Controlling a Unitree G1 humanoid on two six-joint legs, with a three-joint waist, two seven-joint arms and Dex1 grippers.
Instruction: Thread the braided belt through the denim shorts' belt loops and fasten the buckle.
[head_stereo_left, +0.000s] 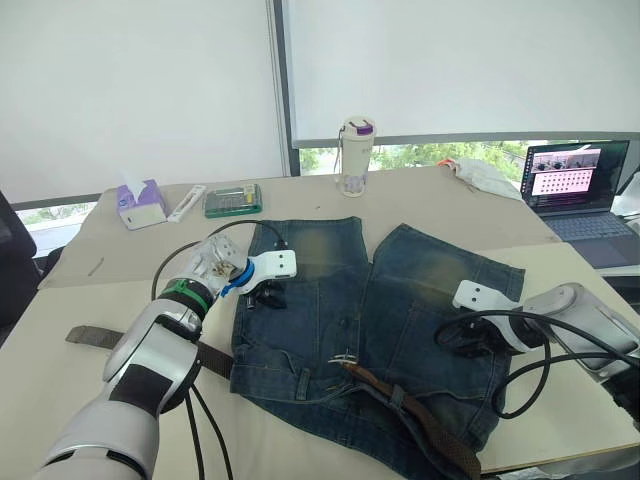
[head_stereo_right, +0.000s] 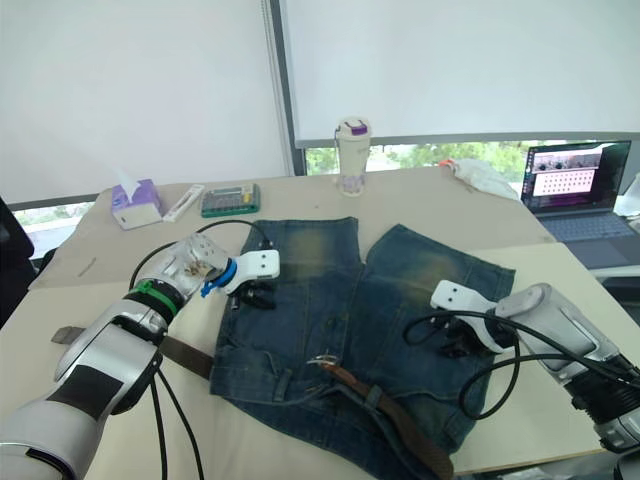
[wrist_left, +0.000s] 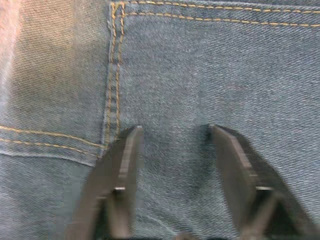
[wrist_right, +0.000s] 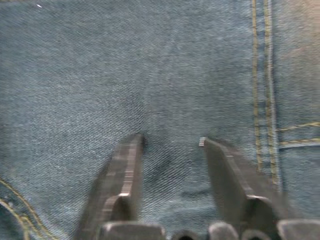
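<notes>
— What sort of place is this?
— An office or lab: pale beige tables (head_stereo_left: 90, 330), white roller blinds (head_stereo_left: 140, 80) over windows, an open black laptop (head_stereo_left: 578, 190), a purple tissue box (head_stereo_left: 141, 205), a lidded white drink bottle (head_stereo_left: 356, 156).

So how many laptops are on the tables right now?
1. The laptop sits open on the far right table, beyond the denim shorts. Others could be outside the view.

Belt end on table (head_stereo_left: 90, 310) left of denim shorts (head_stereo_left: 420, 290)
</notes>
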